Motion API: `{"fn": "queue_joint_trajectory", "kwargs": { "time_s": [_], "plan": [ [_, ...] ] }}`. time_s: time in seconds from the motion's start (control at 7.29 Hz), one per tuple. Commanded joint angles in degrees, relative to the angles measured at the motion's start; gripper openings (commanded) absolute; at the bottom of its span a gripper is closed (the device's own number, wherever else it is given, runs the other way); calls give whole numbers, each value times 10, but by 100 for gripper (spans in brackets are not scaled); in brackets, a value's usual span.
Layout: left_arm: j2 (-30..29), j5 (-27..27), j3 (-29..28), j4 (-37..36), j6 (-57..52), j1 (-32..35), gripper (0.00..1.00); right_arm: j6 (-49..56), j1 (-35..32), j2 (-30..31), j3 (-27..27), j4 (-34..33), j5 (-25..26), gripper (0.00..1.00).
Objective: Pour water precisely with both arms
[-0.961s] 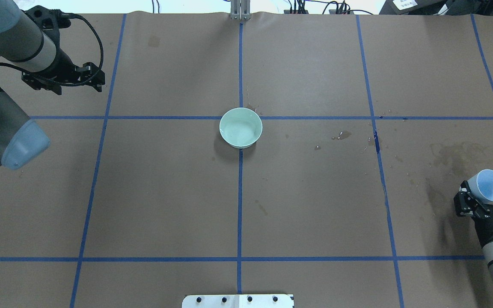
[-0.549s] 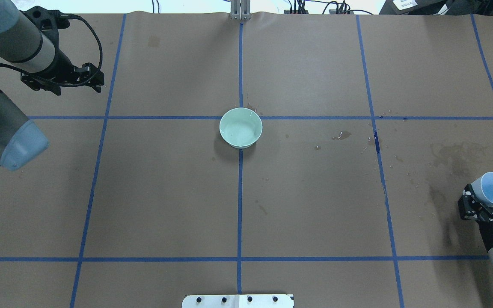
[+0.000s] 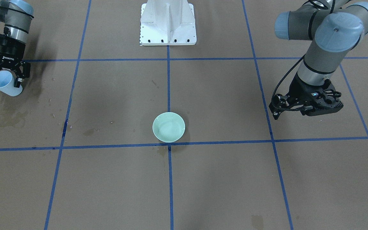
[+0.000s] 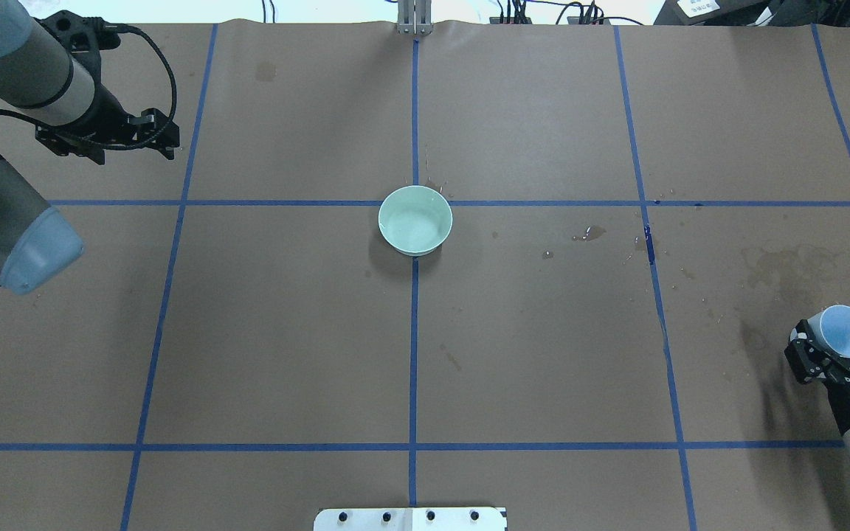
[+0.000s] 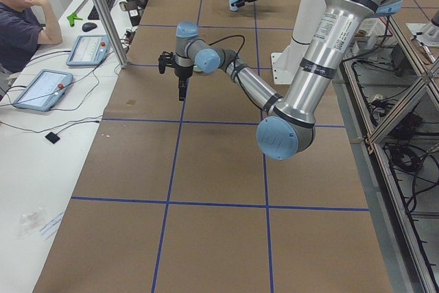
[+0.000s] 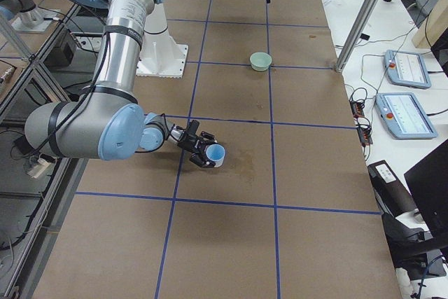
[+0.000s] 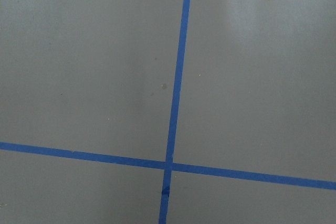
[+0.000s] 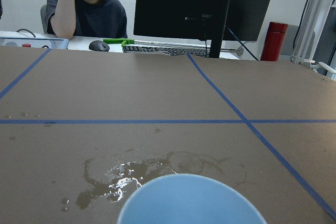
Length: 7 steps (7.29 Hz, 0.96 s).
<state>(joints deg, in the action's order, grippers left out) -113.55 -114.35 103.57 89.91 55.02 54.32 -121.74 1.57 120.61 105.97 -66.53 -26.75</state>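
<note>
My right gripper (image 4: 827, 352) is open around a light-blue cup (image 4: 845, 332) at the table's right edge, tilted with its mouth facing up and forward. The cup also shows in the front view (image 3: 6, 83), the right side view (image 6: 213, 153) and as a rim in the right wrist view (image 8: 191, 200). A mint-green bowl (image 4: 415, 220) stands at the table's centre with a faint shiny pool of water (image 4: 416, 230) inside. My left gripper (image 4: 172, 144) hangs at the far left, fingers apart and empty, pointing down. A spilled water puddle (image 8: 126, 174) glints ahead of the cup.
Wet stains (image 4: 786, 265) and small drops (image 4: 589, 234) mark the brown paper right of the bowl. The white pedestal (image 3: 168, 24) stands at the near middle edge. An operator (image 5: 20, 25), tablets and a monitor (image 8: 205, 3) sit beyond the far edge.
My right gripper has shifted the cup slightly back toward the robot's side. The left arm and the bowl have barely moved.
</note>
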Motion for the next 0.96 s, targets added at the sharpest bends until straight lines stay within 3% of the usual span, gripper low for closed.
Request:
{"fn": "queue_joint_trajectory", "kwargs": {
  "time_s": [0.0,0.82],
  "plan": [
    [0,-1,1,0,0,0,100,-1,0,3,0,1,2,99],
    [0,-1,1,0,3,0,100,5,-1,41,30,2,12,99]
  ]
}}
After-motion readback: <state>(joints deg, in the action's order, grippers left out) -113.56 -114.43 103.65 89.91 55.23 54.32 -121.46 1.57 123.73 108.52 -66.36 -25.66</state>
